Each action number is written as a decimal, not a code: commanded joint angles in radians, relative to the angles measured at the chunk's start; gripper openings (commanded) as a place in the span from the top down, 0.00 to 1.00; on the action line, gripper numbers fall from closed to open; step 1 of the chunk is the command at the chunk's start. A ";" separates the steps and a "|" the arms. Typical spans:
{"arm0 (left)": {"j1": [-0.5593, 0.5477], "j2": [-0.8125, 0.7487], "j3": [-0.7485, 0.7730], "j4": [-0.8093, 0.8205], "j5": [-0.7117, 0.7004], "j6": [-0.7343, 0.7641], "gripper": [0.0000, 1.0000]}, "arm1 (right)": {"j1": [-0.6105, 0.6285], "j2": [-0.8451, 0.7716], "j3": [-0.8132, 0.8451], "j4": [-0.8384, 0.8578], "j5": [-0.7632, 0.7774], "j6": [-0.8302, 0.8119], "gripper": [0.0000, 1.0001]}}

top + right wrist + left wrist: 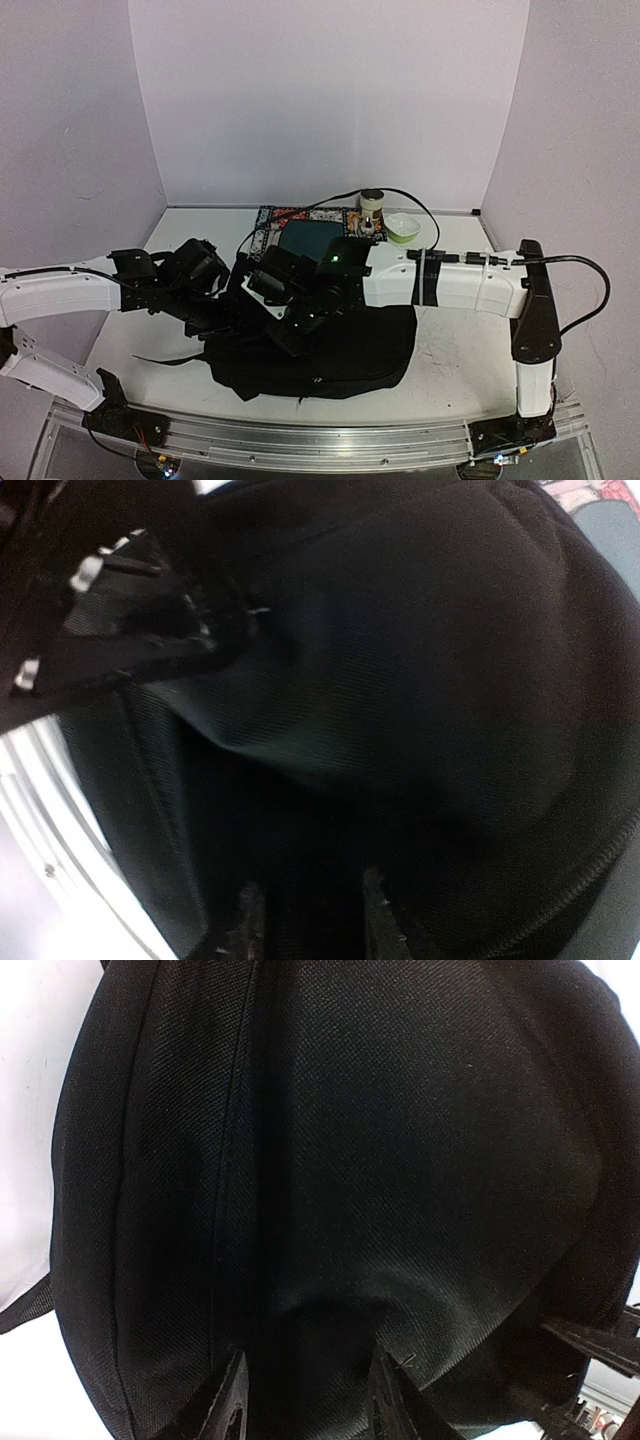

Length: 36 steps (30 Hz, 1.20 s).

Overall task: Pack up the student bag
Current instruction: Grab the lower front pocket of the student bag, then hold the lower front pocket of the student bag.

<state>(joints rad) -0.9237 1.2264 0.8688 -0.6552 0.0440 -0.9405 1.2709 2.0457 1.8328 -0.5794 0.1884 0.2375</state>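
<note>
The student bag (350, 350), a large soft black backpack, lies on the table near the front edge. It fills the left wrist view (400, 1160) and the right wrist view (450, 680). My left gripper (240, 312) is at the bag's left top. Its jaws (310, 1395) are narrowed onto a puckered fold of the black fabric. My right gripper (292, 335) is just beside it over the bag's middle. Its jaws (310, 920) are also narrowed on dark fabric. The left gripper also shows in the right wrist view (120, 630), with the fabric tented up toward it.
Behind the bag lies a patterned mat (300, 216) with a teal block (308, 240) on it. A small jar (372, 203) and a green bowl (403, 228) stand at the back right. A metal rail (300, 440) runs along the front edge.
</note>
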 commanded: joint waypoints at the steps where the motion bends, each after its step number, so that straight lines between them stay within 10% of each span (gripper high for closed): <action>1: -0.001 0.012 -0.010 0.002 -0.029 0.019 0.58 | -0.004 -0.016 0.015 -0.124 0.125 0.024 0.77; 9: -0.001 0.018 -0.027 0.002 -0.030 0.021 0.61 | -0.032 -0.088 -0.001 -0.111 0.166 0.077 1.00; 36: -0.010 -0.024 0.126 0.011 -0.084 0.129 0.63 | -0.164 -0.228 -0.167 0.238 -0.175 0.197 1.00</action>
<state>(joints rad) -0.9246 1.2497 0.8728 -0.6538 0.0085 -0.8740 1.1107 1.8259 1.6466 -0.4117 0.0747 0.4171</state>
